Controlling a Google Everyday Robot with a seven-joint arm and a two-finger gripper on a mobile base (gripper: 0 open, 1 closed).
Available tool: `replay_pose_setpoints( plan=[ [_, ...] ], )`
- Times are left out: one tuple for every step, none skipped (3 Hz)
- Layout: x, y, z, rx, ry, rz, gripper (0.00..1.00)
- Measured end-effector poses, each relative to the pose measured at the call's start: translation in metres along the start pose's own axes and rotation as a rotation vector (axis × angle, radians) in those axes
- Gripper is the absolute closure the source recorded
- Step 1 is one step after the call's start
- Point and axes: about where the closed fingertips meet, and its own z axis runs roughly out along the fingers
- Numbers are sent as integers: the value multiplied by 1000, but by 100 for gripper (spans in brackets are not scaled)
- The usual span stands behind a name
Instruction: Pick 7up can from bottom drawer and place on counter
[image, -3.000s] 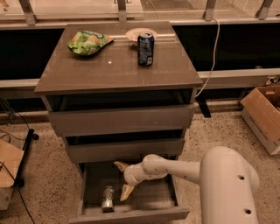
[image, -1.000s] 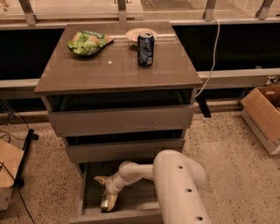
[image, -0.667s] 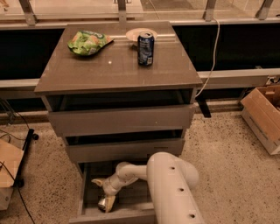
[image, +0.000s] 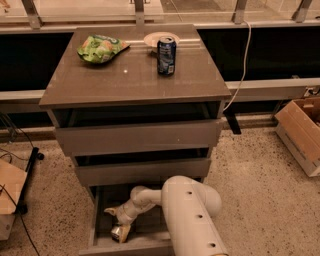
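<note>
The 7up can (image: 118, 233) lies at the front left of the open bottom drawer (image: 93, 226), one shiny end facing the camera. My gripper (image: 118, 221) reaches down into the drawer from the white arm (image: 187, 215). It sits just above and against the can. Its yellowish fingers (image: 111, 211) are spread, with the lower one beside the can's top; I cannot tell whether they touch it. The counter (image: 125, 80) is the glossy grey-brown top above the three drawers.
On the counter stand a dark blue can (image: 166, 48), a green snack bag (image: 100, 47) and a white dish (image: 161, 37). The two upper drawers are slightly open. A cardboard box (image: 300, 132) lies on the floor at right, and cables and a board (image: 10, 190) at left.
My gripper has swung from the right middle of the drawer to its front left, ending over the 7up can. The arm's white link has moved left in the foreground.
</note>
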Motion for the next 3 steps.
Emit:
replay_pose_setpoints(
  plan=[
    [2,-2,-8,14,19,12,42],
    [3,-2,-19,39,37,24,66],
    [2,-2,-29,70,27,52,89]
  ],
)
